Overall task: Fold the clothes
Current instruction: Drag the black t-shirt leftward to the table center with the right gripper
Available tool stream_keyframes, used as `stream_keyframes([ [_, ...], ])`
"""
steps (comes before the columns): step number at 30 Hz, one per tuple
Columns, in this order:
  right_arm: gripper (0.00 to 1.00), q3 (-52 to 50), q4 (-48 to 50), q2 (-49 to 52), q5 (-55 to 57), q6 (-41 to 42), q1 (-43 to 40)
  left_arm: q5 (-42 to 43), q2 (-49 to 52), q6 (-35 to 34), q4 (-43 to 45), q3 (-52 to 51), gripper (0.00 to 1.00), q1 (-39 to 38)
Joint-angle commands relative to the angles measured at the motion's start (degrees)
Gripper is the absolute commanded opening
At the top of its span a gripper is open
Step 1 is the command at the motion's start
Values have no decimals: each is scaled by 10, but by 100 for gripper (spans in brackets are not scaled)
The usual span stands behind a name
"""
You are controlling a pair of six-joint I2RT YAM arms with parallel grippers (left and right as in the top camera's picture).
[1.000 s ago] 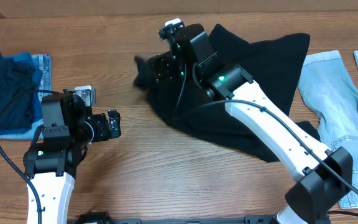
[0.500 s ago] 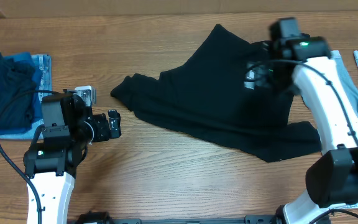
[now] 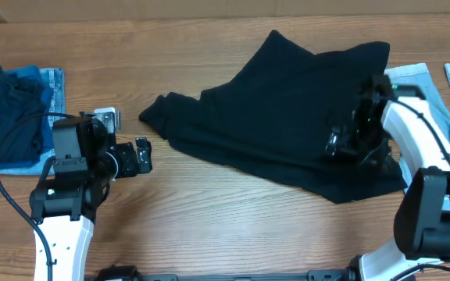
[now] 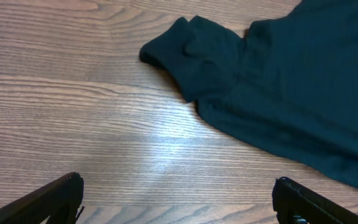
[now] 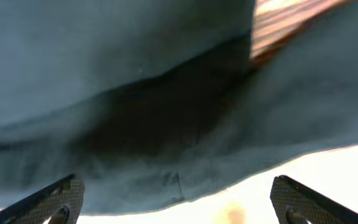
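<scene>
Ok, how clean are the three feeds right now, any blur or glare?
Overhead: evenly lit and sharp, except the right gripper, which is smeared over the black top. Left wrist: sharp, with a pale sheen on the table. Right wrist: soft and blurred, very close to the black top, and the bottom strip is blown out white.
</scene>
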Motion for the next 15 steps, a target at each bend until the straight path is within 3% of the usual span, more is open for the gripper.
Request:
stream_keyframes([
  [1,100,-68,65,-11,-31,17,0,7,2,1,2,15,100,-4],
  [7,100,-156,179,-11,-96,25,1,7,2,1,4,15,100,-4],
  [11,100,-166,182,-11,-140,25,5,7,2,1,4,15,100,-4],
  [15,100,-166,174,-11,-271,25,37,7,2,1,4,15,100,-4],
])
